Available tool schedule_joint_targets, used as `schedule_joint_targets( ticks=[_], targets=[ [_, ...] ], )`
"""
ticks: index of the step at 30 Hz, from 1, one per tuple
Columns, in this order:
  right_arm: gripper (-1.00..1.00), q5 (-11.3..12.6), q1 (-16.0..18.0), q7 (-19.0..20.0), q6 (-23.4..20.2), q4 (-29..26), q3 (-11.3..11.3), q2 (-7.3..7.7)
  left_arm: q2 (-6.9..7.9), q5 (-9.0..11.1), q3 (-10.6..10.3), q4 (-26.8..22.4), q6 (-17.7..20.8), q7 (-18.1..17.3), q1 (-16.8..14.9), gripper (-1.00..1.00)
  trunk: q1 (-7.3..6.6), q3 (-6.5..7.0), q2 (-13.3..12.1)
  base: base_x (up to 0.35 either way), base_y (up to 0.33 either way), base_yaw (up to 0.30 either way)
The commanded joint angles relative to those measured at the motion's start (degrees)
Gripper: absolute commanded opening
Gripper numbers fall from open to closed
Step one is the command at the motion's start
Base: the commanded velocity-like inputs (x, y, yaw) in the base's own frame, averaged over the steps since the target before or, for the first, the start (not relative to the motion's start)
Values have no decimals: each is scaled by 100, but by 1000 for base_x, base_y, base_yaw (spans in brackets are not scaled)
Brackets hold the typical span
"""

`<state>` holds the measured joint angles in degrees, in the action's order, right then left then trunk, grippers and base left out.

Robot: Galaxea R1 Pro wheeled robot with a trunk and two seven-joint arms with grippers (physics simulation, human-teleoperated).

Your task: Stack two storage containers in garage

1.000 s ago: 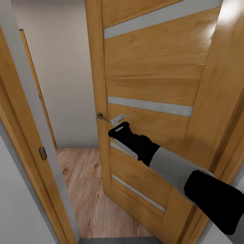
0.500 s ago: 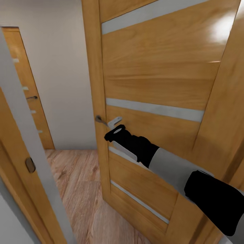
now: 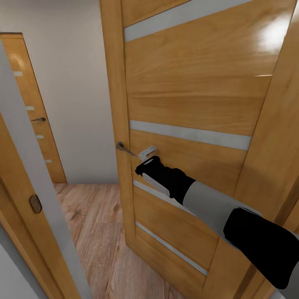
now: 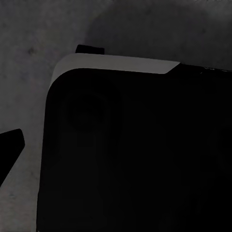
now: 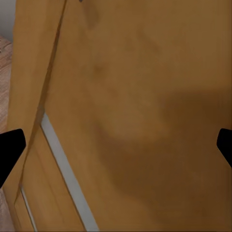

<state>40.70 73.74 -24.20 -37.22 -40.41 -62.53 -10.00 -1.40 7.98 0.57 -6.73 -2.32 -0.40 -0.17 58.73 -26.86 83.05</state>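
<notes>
We log the right gripper spread open against the wooden door, beside its handle; left gripper's state unreadable.

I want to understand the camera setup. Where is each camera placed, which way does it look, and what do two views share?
Head view: on the robot's head, looking forward and down at the wooden door, its handle and the right gripper by it.
Left wrist view: near the left gripper, facing a dark robot part over grey floor.
Right wrist view: near the right gripper, facing the door panel, fingertips wide apart.
Shared: head and right wrist views both show the door.
</notes>
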Motion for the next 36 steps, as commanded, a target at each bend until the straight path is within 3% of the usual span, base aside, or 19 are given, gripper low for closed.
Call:
schedule_joint_targets(
  ticks=[1, 17, 36],
  targets=[
    [100, 17, 7, -68, -25, 39, -23, 0, -1, 46, 4, 1, -14, -4, -1, 100, 0, -7, 3, 0, 0, 0],
    [100, 14, 9, -38, 31, -54, 0, 0, -1, 46, 4, -2, -14, 0, -1, 100, 0, -7, 3, 0, 0, 0],
    [100, 554, -32, -8, -39, -12, 17, 0, 9, 63, 13, 0, -5, 5, -1, 100, 0, -7, 3, 0, 0, 0]
  ],
)
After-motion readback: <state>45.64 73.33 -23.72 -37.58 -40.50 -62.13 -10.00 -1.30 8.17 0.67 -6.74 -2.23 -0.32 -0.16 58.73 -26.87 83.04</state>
